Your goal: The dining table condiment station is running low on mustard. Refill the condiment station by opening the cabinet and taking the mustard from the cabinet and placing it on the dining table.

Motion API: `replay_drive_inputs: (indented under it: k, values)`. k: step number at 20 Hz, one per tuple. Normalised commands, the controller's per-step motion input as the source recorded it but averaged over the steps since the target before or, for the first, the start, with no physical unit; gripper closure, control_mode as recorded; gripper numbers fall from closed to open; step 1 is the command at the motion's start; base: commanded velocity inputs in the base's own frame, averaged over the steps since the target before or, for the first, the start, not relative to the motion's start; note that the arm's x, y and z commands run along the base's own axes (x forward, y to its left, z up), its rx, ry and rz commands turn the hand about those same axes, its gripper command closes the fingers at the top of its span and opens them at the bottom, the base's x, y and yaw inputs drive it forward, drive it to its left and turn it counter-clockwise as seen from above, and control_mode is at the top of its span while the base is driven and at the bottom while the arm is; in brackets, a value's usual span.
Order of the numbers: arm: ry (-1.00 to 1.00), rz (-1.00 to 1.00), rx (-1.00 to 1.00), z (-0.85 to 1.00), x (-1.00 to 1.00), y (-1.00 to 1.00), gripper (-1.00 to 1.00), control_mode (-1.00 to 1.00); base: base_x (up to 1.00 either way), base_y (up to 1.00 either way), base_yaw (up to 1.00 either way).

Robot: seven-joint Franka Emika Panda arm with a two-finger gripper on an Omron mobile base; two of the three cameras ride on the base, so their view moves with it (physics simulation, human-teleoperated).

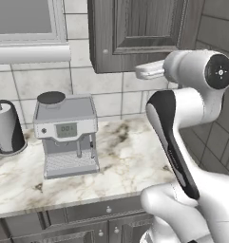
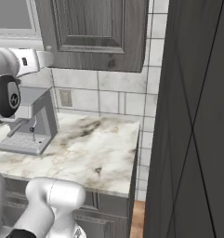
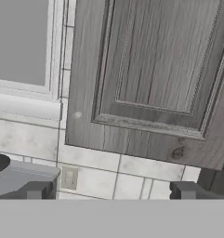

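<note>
The cabinet (image 3: 150, 79) is hanging on the tiled wall above the marbled surface (image 1: 125, 156), and its door is staying shut. The gripper (image 3: 111, 190) is pointing at the door's lower edge with its jaws standing wide, gripping nothing. A coffee machine (image 1: 66, 135) is standing on the surface, left of the cabinet.

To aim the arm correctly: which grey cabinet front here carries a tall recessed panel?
The wall cabinet above the counter; the low drawer units below have small round knobs.
</note>
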Motion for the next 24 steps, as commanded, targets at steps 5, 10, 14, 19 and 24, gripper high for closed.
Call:
replay_drive_inputs:
  k: [5, 10, 14, 19, 24]
  values:
    - [0.27, 0.0, -0.03, -0.08, 0.0, 0.46, -1.0, -1.0, 0.0, 0.0, 0.0]
    - [0.17, 0.0, 0.0, -0.12, 0.0, 0.4, -1.0, -1.0, 0.0, 0.0, 0.0]
    - [0.08, -0.01, 0.0, -0.02, 0.1, 0.27, -1.0, -1.0, 0.0, 0.0, 0.0]
    - [0.0, -0.07, 0.05, 0.0, 0.33, 0.0, -1.0, -1.0, 0.0, 0.0, 0.0]
    - [0.0, -0.05, 0.03, -0.05, 0.36, 0.0, -1.0, -1.0, 0.0, 0.0, 0.0]
